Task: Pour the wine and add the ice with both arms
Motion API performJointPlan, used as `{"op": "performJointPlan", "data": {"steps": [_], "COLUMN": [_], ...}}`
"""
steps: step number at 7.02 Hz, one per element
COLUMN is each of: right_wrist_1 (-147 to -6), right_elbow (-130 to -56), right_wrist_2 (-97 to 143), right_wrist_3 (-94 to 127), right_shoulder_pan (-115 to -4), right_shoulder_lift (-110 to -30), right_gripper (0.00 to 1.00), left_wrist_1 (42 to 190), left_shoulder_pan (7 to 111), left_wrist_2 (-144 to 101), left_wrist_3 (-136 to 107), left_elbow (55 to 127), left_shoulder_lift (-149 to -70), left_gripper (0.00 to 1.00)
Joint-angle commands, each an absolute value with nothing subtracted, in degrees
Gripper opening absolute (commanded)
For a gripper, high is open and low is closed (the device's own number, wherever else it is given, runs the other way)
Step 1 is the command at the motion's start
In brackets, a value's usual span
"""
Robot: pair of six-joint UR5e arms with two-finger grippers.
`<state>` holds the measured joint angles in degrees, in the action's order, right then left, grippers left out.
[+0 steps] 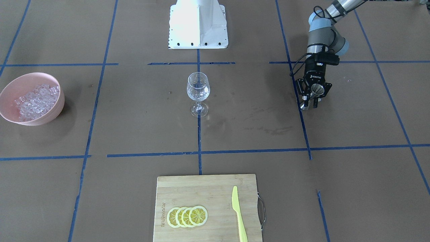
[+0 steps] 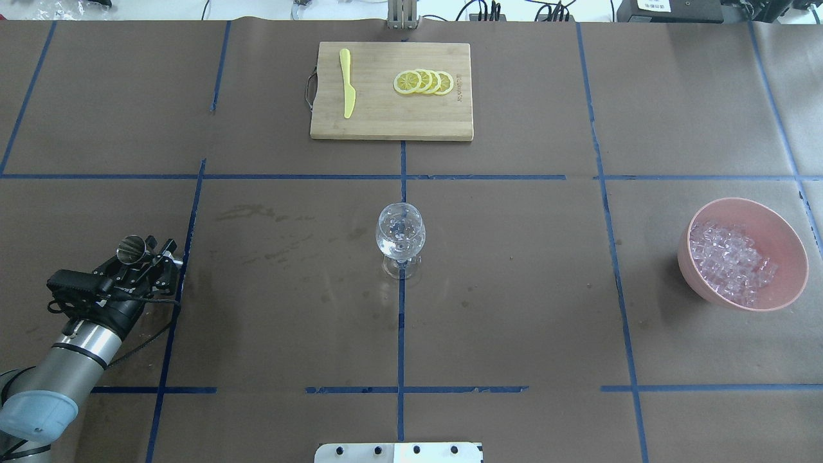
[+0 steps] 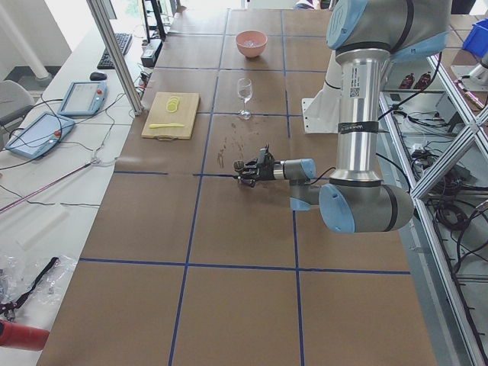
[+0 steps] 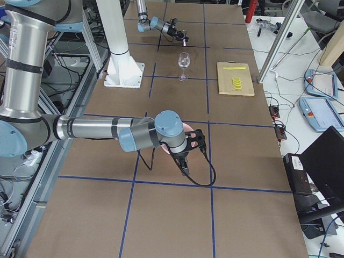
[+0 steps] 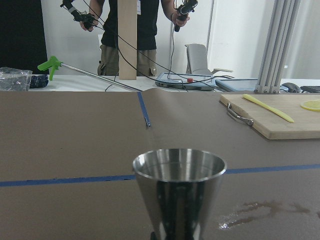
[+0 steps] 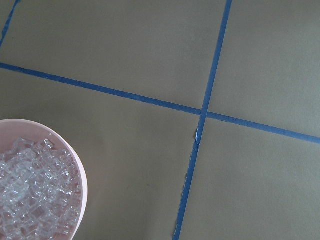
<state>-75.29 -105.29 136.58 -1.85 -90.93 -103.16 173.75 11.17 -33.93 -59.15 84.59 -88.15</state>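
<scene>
**The ice (image 2: 730, 260) lies heaped in the pink bowl (image 2: 746, 203), outside both sets of jaws**

The bowl stands well apart from the wine glass (image 2: 400, 233), on the robot's right of it, and all the ice is inside it. The right gripper (image 4: 183, 164) shows only in the exterior right view, near the bowl. Whether its jaws are released or clenched I cannot tell. Its wrist camera looks down on the bowl's rim and some of the cubes at the lower left.

The left gripper (image 2: 151, 255) is well apart from the glass on the opposite side. Its jaws are opening around a small steel cup (image 2: 131, 245), mouth up. The glass stands between these jaws and the ice.
</scene>
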Motion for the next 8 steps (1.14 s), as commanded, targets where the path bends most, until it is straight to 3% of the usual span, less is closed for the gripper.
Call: {"op": "performJointPlan", "data": {"steps": [1,2,3,8], "right_wrist_1": [-75.24,-75.23,-75.23,-75.32], "right_elbow": [-105.38,-105.38,-105.38,-105.29], "right_wrist_2": [136.58,136.58,136.58,136.50], "right_wrist_3": [-1.85,-1.76,-1.76,-1.76], "right_shoulder_pan": [-90.88,-90.97,-90.97,-90.88], "right_shoulder_lift": [-103.10,-103.10,-103.10,-103.01], "right_gripper": [1.00,1.00,1.00,1.00], "left_wrist_1": [173.76,173.76,173.76,174.11], "left_shoulder_pan": [11.16,11.16,11.16,11.34], "left_wrist_2": [-33.93,-33.93,-33.93,-27.00], "left_wrist_3": [-59.15,-59.06,-58.63,-56.17], "left_elbow": [84.55,84.64,84.90,90.95], "left_shoulder_lift": [-88.15,-88.15,-88.07,-87.36], "left_gripper": [0.88,0.88,0.99,0.99]}}
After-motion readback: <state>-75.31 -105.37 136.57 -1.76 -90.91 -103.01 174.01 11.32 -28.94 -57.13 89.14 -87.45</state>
